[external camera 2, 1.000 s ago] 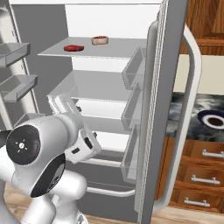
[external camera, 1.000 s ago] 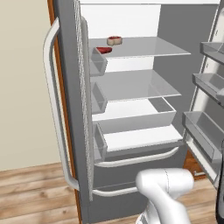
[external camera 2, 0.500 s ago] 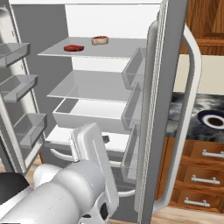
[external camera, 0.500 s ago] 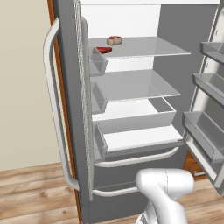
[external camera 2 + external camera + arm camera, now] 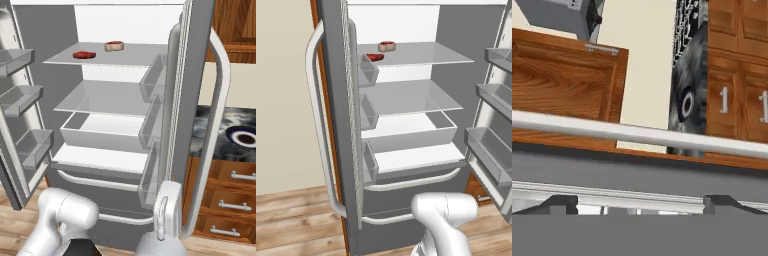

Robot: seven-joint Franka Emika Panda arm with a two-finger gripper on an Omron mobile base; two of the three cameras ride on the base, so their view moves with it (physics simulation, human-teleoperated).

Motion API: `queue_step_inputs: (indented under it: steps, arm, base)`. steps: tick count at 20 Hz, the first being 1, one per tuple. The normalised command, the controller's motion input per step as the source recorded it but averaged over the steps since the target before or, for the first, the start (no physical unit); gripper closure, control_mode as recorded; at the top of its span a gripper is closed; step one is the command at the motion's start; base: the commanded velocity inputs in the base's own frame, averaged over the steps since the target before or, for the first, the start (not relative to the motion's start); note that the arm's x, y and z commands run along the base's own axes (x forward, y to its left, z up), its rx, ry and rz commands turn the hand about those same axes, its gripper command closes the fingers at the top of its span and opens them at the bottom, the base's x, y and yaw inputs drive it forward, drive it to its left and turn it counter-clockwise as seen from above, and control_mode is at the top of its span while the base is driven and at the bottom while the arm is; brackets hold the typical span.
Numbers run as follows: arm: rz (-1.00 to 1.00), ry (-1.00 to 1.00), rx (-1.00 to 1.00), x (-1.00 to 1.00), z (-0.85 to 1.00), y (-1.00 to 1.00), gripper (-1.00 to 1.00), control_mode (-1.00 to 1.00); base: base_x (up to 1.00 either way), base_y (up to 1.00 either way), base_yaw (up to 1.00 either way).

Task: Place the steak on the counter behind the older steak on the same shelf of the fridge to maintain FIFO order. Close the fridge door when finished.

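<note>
- On the top shelf (image 5: 426,54) of the fridge (image 5: 125,25) we see both cuts of meat: the steak (image 5: 387,46) with its tan rim lies toward the back, and the older steak (image 5: 375,57), flat and all red, lies in front of it, near the shelf's edge.
- In the right base view the same pair sit just apart, the steak (image 5: 114,46) behind the older steak (image 5: 84,54).
- Both doors stand open; the fridge door (image 5: 192,90) with its pale bar handle (image 5: 216,135) is swung out beside the tabletop (image 5: 220,131) (dark marble above wooden drawers).
- In the hand view we look along the tool (image 5: 639,204), whose two dark fingertips (image 5: 559,204) stand wide apart and hold nothing.
- Just ahead of them a pale bar handle (image 5: 637,132) crosses the view over the grey door panel (image 5: 637,167).
</note>
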Motion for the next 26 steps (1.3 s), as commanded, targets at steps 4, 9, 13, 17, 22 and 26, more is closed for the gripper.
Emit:
queue_step_inputs:
  steps: [4, 9, 13, 17, 22, 26]
  arm:
    - [0.08, -0.04, 0.21, 0.61, -0.57, -0.63, -1.00, -1.00]
    - [0.17, 0.00, 0.18, 0.69, -0.37, -0.50, -1.00, -1.00]
    - [0.10, 0.00, 0.17, 0.48, -0.20, -0.52, -1.00, -1.00]
    - [0.01, 0.00, 0.11, 0.38, -0.28, -0.46, -1.00, -1.00]
    - [0.14, 0.00, 0.04, 0.46, -0.41, -0.18, -1.00, -1.00]
    - [0.29, 0.00, 0.00, 0.43, -0.35, 0.00, -1.00, -1.00]
  base:
    - [0.00, 0.00, 0.00]
    - [0.00, 0.00, 0.00]
    - [0.00, 0.00, 0.00]
    - [0.00, 0.00, 0.00]
    - [0.00, 0.00, 0.00]
    - [0.00, 0.00, 0.00]
